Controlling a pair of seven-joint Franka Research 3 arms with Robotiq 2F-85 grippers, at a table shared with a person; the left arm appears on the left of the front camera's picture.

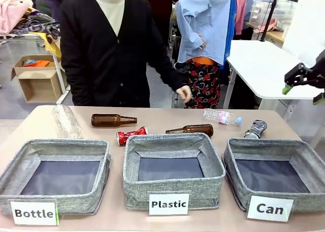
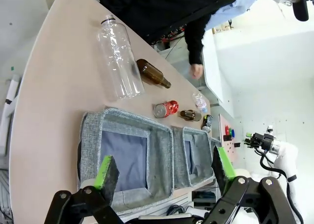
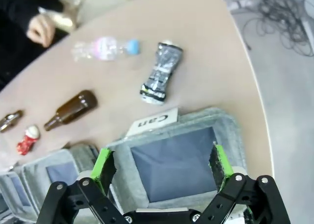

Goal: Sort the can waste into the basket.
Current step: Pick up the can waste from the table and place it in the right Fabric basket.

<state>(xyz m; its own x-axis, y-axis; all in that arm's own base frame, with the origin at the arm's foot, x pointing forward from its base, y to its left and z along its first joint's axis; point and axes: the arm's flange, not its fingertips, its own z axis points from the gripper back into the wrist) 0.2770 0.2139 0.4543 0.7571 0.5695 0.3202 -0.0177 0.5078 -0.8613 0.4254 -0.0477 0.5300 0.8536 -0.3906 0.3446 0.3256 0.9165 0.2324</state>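
Left claw point(image 2: 164, 167): jaws spread wide and empty, hanging above the near side of the surface point(image 1: 40, 123), over the basket row.

Crushed shiny red metal can point(image 1: 131, 135): it lies on its side just behind the far-left corner of the grey fabric basket labelled "Plastic" point(image 1: 129, 166), well apart from both claws. You should expect it to be light, thin-walled, slick and sharply creased. Pinch it across the flattened waist, not the ends.

Crushed black-and-silver metal can: it lies just behind the far rim of the grey fabric basket labelled "Can" point(image 1: 274, 142). It should handle the same way, and a firm squeeze will likely dent it further.

Right claw point(image 3: 162, 166): released and empty, raised over the "Can" basket. This can lies ahead of it, beyond the label.
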